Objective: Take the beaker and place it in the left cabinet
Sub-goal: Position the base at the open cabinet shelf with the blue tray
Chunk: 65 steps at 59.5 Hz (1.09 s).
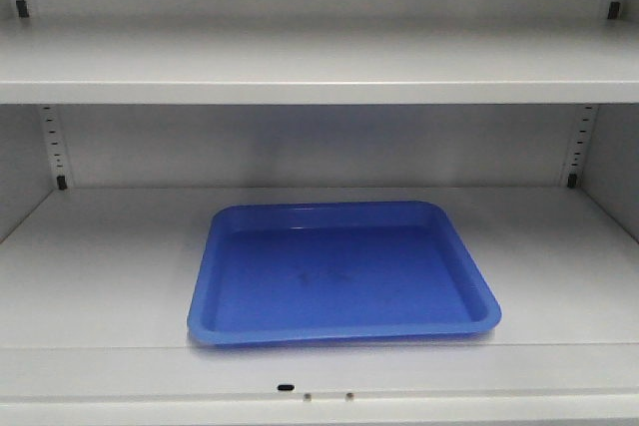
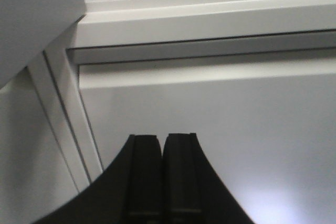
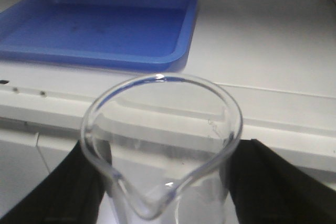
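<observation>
beaker (image 3: 163, 148) held upright, clamped by right gripper (image 3: 165, 195), just outside left cabinet (image 1: 100, 266); shelf edge ahead, blue tray (image 3: 100, 24) beyond; left gripper (image 2: 163, 174) seen closed, empty.

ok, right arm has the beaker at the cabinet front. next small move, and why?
Probably ease the right end effector forward over the shelf's front lip. The beaker is gripped in it but sits short of that lip, outside the left cabinet, with the blue tray further in. Whether its base clears the lip can't be seen, so go slowly.
</observation>
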{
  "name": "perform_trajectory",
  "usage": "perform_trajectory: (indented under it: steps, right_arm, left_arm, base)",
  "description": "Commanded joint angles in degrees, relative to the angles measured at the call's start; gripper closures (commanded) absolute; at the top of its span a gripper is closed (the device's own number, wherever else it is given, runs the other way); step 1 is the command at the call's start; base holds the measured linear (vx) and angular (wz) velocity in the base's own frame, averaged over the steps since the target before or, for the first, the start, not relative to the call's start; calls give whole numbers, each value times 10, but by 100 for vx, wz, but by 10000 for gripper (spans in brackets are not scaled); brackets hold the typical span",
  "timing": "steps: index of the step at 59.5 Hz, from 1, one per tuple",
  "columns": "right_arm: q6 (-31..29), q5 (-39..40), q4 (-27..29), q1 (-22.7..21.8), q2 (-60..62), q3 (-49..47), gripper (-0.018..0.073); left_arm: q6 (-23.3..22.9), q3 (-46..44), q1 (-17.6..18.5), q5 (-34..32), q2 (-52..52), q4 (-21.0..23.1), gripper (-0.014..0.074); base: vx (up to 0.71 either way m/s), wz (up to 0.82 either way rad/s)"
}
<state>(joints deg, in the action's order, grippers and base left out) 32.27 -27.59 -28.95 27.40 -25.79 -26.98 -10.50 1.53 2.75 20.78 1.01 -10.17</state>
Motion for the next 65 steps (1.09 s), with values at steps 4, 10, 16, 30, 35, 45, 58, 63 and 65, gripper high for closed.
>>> perform_trajectory:
  steps: [4, 10, 16, 30, 35, 45, 58, 63, 65]
  right_arm:
    - [-4, 43, -18, -1, -2, -17, 563]
    - [-4, 43, -18, -1, -2, -17, 563]
    - [-4, 43, -18, -1, -2, -17, 563]
    - [-4, 43, -18, -1, -2, -17, 563]
    - [-4, 43, -18, -1, -4, -17, 563]
    - [-4, 43, -18, 0, -4, -17, 563]
    - [-4, 43, -19, -1, -4, -17, 563]
    - [-4, 43, -19, -1, -4, -17, 563]
    - [-4, 43, -19, -1, -4, -17, 563]
  left_arm:
    - [-2, -9, 3, -43, 6, -2, 593]
    - [-2, -9, 3, -43, 6, -2, 593]
    - [-2, -9, 3, -43, 6, -2, 593]
    - [-2, -9, 3, -43, 6, -2, 593]
    - [-2, -9, 3, -43, 6, -2, 593]
    - [-2, -9, 3, -43, 6, -2, 593]
    - [-2, -9, 3, -43, 6, -2, 593]
    - [-2, -9, 3, -43, 6, -2, 593]
    - [-2, -9, 3, -43, 6, -2, 593]
  base:
    - [33, -12]
    - [31, -13]
    - [27, -12]
    - [19, -8]
    - [9, 2]
    - [0, 9]
    - [0, 0]
    - [0, 0]
    - [0, 0]
